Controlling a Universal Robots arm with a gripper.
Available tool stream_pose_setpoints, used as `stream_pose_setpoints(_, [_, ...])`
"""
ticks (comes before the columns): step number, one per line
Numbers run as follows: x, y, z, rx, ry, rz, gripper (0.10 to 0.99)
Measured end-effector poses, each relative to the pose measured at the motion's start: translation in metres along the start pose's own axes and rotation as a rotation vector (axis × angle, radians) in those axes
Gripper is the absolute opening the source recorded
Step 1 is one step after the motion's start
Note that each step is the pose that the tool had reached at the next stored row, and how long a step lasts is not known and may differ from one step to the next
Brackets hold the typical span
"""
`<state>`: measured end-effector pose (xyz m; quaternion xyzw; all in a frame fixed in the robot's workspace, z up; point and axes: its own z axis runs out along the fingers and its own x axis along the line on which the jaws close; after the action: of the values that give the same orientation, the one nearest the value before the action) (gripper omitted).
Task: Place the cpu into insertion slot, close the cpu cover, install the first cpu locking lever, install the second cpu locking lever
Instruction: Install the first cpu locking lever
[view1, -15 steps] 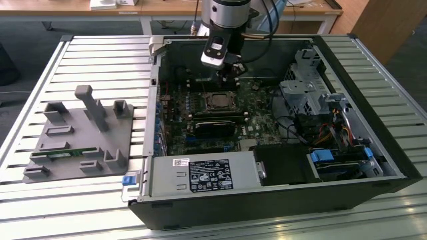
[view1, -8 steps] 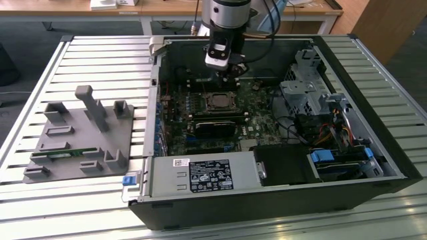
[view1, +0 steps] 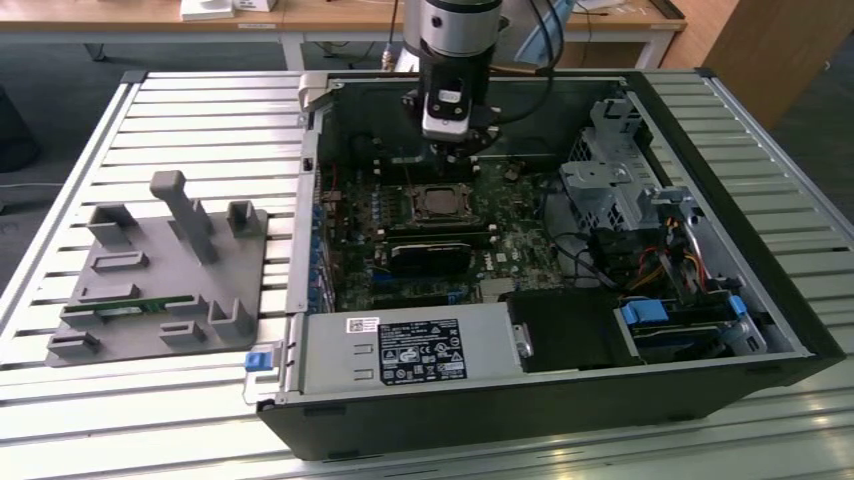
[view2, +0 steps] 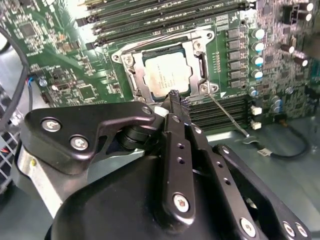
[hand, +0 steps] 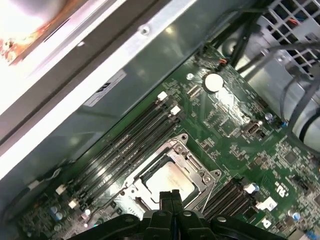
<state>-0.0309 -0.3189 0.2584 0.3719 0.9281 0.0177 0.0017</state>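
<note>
Jaws clenched on nothing, tips just above the seated cpu.

The gripper (view2: 174, 94) hangs over the insertion slot (view2: 120, 57), jaws pressed together and empty. The cpu (view2: 167, 75) lies in the slot, silver top up. The cpu cover (view2: 134, 75) lies flat around it, with the chip showing through its window. A thin locking lever (view2: 227, 114) angles away from the slot's corner across the memory slots (view2: 225, 102). In the exterior view the open computer case (view1: 747, 300) sits on the slatted bench (view1: 200, 110), with a grey fixture plate (view1: 147, 290) to the exterior view's left.
</note>
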Motion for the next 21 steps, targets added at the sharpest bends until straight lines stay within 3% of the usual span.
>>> stream_pose_setpoints(21, [0.0, -0.0002, 0.0, 0.002, 0.0074, -0.219, 0.106])
